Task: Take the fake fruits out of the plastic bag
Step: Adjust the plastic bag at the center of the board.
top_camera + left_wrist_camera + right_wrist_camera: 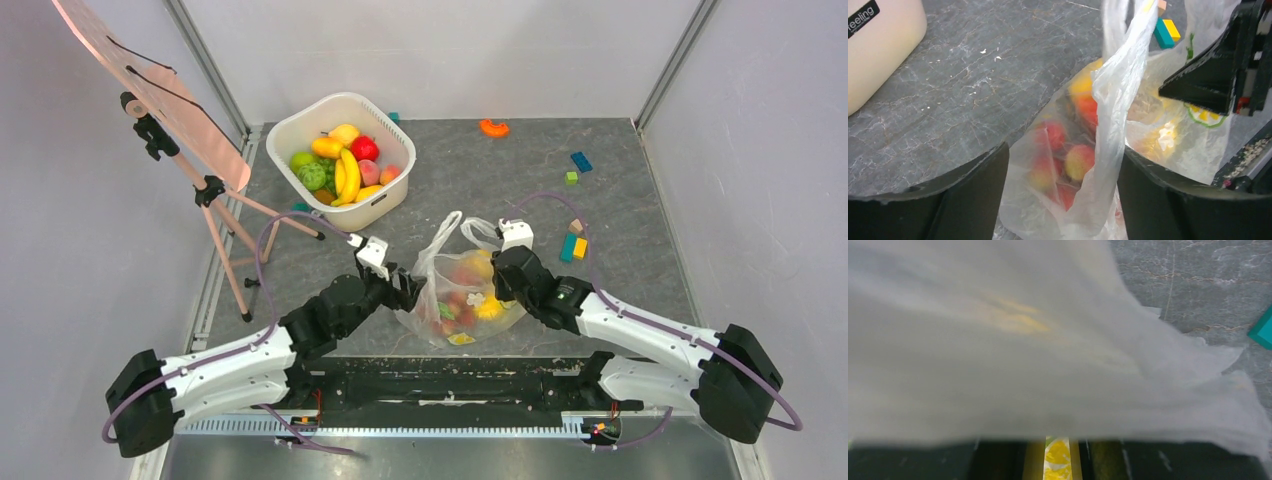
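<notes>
Left pincer (1063, 155) is held wide around the plastic bag (1113, 85) of fake fruits (1080, 161), mid-frame. Right pincer (503, 278), seemingly film-veiled: grip cannot be told.

You are viewing the plastic bag (432, 292) lying on the table (480, 180) between the left gripper (408, 290) and the right gripper (500, 275), the fake fruits (470, 300) sitting inside it, the tub (285, 125) standing behind it to the left.

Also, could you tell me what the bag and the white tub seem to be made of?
The plastic bag: thin clear film, crinkled, with fake fruits showing through. The white tub: probably rigid moulded plastic, smooth and faintly glossy, with an even rolled rim.
</notes>
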`<state>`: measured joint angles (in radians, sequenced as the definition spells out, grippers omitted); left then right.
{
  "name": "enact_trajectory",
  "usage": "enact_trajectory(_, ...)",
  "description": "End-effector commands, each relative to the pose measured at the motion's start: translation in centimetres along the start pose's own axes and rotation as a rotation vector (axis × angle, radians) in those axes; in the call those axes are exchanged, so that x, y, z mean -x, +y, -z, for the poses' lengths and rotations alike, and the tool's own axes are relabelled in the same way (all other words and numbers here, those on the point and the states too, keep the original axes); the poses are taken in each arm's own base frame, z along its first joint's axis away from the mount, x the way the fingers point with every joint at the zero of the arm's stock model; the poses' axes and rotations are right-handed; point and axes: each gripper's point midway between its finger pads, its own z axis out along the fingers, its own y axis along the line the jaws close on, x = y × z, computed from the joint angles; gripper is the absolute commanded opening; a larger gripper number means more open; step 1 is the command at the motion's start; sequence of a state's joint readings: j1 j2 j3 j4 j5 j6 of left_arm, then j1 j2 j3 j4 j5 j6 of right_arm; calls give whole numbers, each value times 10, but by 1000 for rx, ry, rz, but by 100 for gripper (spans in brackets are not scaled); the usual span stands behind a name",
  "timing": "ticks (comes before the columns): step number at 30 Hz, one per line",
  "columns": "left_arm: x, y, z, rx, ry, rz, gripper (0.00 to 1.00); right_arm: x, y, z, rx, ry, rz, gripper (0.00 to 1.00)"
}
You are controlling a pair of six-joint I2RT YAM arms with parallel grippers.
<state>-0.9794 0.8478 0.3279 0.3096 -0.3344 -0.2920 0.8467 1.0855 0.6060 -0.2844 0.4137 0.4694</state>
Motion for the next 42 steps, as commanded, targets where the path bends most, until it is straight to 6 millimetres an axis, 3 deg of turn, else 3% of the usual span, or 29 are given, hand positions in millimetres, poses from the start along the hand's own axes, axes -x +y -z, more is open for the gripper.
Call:
enact_trajectory(1,33,-5,9,35,9,78,87,7,11,0,62,-32,-22,22)
enact_trajectory(6,66,-19,26,-9,30,102,95,11,14,1,78,-48,-30,22)
enact_trajectory(10,77,-21,37,-12,83,77,100,13,15,2,86,-57,-33,22)
enact_trajectory(16,73,6,47,204,265,33,100,11,15,1,86,-54,-27,22)
enact_trajectory(21,85,30,59,370,270,49,100,12,16,2,92,-59,-30,23)
enact_trajectory(24,86,32,65,364,247,92,100,13,16,2,96,-60,-31,22)
enact_trajectory(26,89,12,63,212,236,66,100,14,17,3,101,-62,-32,23)
enact_trajectory(30,106,-4,72,107,147,143,100,14,20,3,114,-58,-31,22)
enact_trajectory(33,113,-21,74,18,206,73,100,14,21,5,125,-59,-36,22)
enact_trajectory(38,128,-67,63,-178,230,79,100,15,26,9,157,-62,-46,18)
enact_trajectory(40,130,-83,56,-231,234,92,89,13,28,10,175,-57,-44,17)
enact_trajectory(42,125,-95,48,-250,258,85,70,10,28,11,185,-52,-45,15)
